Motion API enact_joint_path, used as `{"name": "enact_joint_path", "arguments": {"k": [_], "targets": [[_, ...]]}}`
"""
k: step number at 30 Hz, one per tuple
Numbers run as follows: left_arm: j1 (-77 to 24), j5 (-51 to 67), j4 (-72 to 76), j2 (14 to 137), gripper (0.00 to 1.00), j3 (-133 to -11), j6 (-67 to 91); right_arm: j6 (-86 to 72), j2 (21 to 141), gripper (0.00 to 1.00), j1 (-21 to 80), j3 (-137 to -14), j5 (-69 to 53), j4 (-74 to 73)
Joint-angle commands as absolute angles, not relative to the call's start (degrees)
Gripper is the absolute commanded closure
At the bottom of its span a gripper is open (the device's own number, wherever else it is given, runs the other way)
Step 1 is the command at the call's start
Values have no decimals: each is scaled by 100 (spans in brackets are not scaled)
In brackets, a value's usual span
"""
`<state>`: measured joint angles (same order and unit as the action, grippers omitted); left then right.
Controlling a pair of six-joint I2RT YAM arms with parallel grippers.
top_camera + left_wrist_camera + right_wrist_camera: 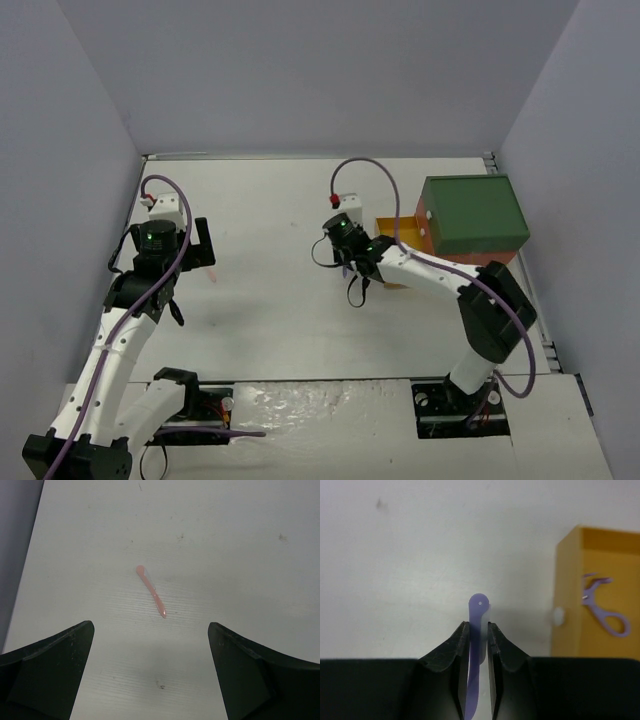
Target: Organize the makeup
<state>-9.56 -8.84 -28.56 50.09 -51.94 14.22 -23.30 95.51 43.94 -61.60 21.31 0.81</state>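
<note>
We see a flat white desk (270, 320), faintly scuffed, boxed in by plain pale grey walls (300, 70) at the back and on both sides, under even, soft light.

I only get the top end of the lilac tool (479, 611), the rest hidden between the right pincer (478, 628) fingers and cut by the bottom edge, the orange tray (570, 570) runs off the right edge, and the pink stick (151, 591) is a barely readable speck from the top camera.
</note>
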Motion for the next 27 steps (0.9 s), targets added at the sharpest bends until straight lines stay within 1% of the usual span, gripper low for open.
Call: {"name": "enact_joint_path", "arguments": {"k": [1, 5, 6, 8, 9, 10, 11, 13, 14, 16, 19, 21, 23, 27], "targets": [[-905, -905, -2704, 5036, 3, -5624, 1510, -1145, 8478, 100, 3574, -5932, 2272, 18], [-905, -905, -2728, 5133, 3, -5637, 1603, -867, 8306, 100, 2964, -5710, 2235, 18], [-905, -894, -2735, 5179, 3, -5647, 1643, -877, 8306, 99, 2804, -5670, 2182, 18], [-905, -862, -2773, 5294, 3, -5691, 1747, -958, 8363, 90, 2654, -5669, 2151, 18], [-905, -842, -2802, 5357, 3, -5717, 1814, -989, 8394, 84, 2626, -5674, 2165, 18], [-905, -832, -2835, 5457, 3, -5736, 1877, -1013, 8437, 71, 2617, -5698, 2179, 18], [-905, -813, -2883, 5549, 3, -5755, 1939, -1035, 8470, 61, 2600, -5719, 2185, 18], [-905, -791, -3031, 5781, 3, -5809, 2117, -1055, 8473, 48, 2575, -5765, 2171, 18], [-905, -792, -3037, 5790, 3, -5812, 2124, -1055, 8470, 47, 2575, -5766, 2168, 14], [-905, -878, -3315, 6187, 3, -5972, 2497, -1048, 8304, 31, 2575, -5804, 2000, -148], [-905, -1017, -3478, 6684, 3, -6066, 2912, -1052, 7967, 16, 2583, -5832, 1758, -179], [-905, -1015, -3455, 6872, 3, -6046, 3069, -1048, 7640, 7, 2591, -5822, 1512, -184], [-905, -1011, -3404, 7122, 3, -6011, 3268, -1080, 7352, 1, 2586, -5798, 1119, -178], [-905, -1140, -3261, 7637, 3, -6059, 3508, -1206, 6630, 0, 2602, -5663, 611, -115]]}}
